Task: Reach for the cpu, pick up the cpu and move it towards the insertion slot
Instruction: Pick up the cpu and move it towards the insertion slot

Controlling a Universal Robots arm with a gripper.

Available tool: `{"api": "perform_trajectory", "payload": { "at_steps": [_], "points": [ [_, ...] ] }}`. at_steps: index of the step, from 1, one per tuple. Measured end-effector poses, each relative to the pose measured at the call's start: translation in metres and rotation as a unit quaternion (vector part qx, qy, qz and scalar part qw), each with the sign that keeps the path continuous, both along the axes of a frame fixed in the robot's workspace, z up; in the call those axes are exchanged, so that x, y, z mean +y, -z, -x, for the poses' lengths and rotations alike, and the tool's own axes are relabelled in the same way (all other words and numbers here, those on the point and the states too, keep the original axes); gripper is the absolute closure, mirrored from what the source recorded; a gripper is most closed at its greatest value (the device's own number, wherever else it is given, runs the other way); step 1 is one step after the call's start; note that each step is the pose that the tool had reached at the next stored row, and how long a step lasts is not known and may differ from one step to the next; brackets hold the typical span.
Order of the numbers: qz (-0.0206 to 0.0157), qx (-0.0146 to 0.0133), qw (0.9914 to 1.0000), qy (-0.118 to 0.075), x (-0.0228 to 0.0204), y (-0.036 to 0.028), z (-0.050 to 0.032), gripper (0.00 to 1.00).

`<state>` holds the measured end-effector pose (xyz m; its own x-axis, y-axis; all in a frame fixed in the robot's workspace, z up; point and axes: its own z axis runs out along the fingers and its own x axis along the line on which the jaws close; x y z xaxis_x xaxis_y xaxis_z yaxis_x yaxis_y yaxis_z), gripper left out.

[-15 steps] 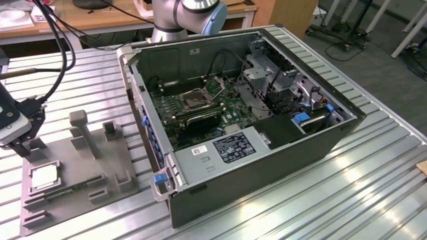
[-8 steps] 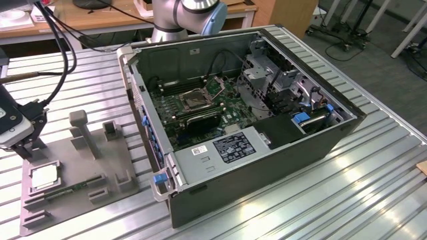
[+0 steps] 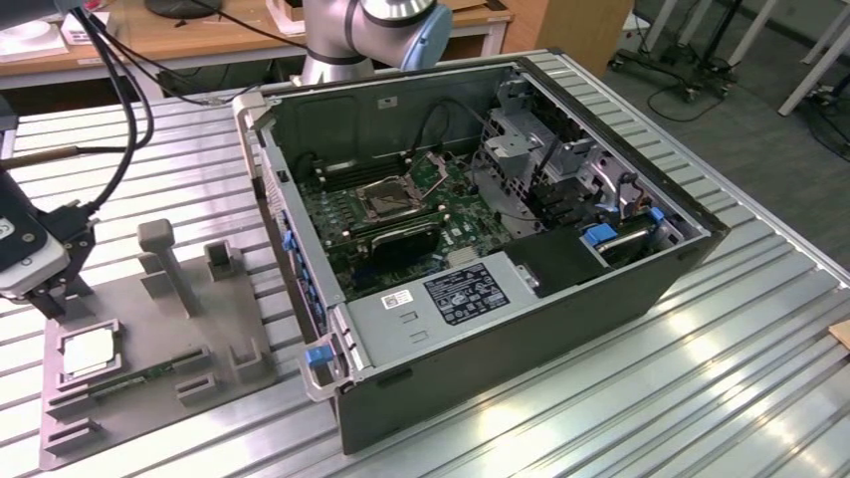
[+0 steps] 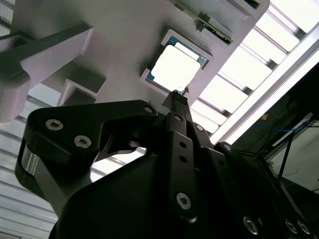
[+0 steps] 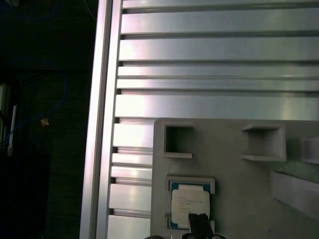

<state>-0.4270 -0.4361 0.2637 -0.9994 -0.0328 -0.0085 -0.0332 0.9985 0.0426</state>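
The cpu [image 3: 88, 350] is a pale silver square chip lying flat in a pocket of the grey fixture plate [image 3: 159, 339], at the exterior view's left. In both wrist views the cpu [image 4: 177, 67] [image 5: 189, 205] sits in its framed pocket. My gripper [image 3: 56, 304] hangs just above and beside that pocket. Its dark fingertips [image 4: 179, 95] [image 5: 198, 220] are pressed together with nothing between them, over one edge of the chip. Contact with the chip cannot be told. The insertion slot [image 3: 394, 197], a shiny square frame with a dark centre, lies inside the open computer case [image 3: 531, 329].
The fixture plate carries upright grey posts [image 3: 162, 261] and a narrow green circuit strip [image 3: 133, 379]. It rests on a ribbed aluminium table [image 3: 718, 388]. The case's raised wall [image 3: 286, 239] stands between the plate and the socket. The arm's base [image 3: 352, 40] rises behind the case.
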Motion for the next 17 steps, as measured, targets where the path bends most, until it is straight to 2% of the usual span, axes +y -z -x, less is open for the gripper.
{"api": "perform_trajectory", "payload": {
  "at_steps": [10, 17],
  "points": [
    [0.0, 0.0, 1.0, 0.0, 0.0, 0.0013, 0.0001, 0.89],
    [0.0001, 0.0001, 1.0, 0.0, -0.0008, 0.0065, 0.0001, 0.89]
  ]
}}
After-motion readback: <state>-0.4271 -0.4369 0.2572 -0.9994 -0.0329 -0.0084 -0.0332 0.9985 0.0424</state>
